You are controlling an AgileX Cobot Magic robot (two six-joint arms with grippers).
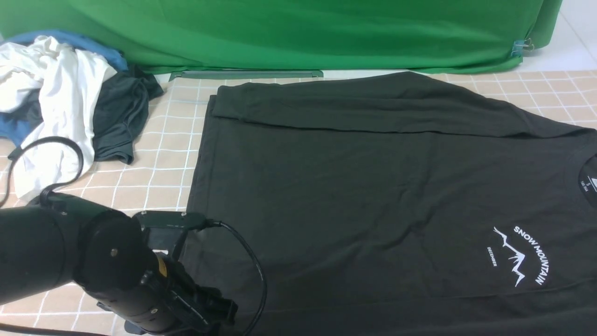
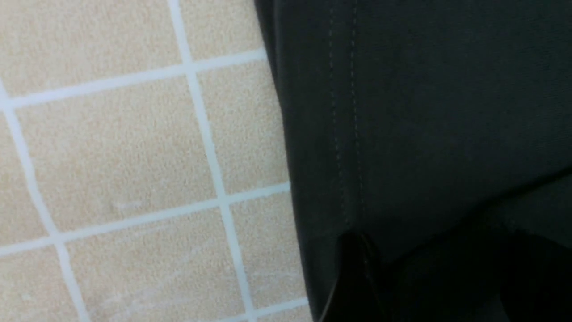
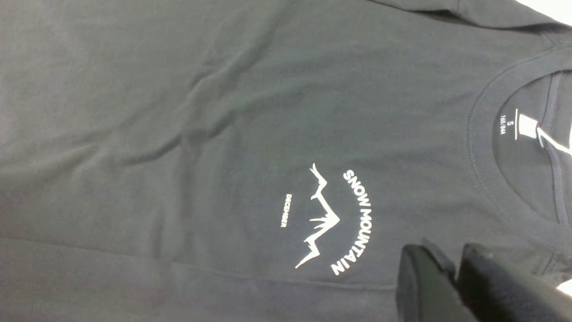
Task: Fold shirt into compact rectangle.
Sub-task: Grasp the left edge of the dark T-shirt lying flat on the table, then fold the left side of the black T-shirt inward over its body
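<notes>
Our left gripper (image 1: 205,308) hung at the black T-shirt (image 1: 373,186) hem, jaws unreadable. Our right gripper (image 3: 451,273) stood nearly closed, empty. We judged matched grips on the shirt's near edge essential.

- The left arm (image 1: 93,261) was round, fat and black.
- It had small silver screws and a yellow sticker.
- A black cable (image 1: 247,261) looped from it.

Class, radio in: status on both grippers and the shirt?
Left gripper at the hem. Right gripper nearly closed, empty. Black T-shirt flat, far edge folded in. Nothing blocking.
</notes>
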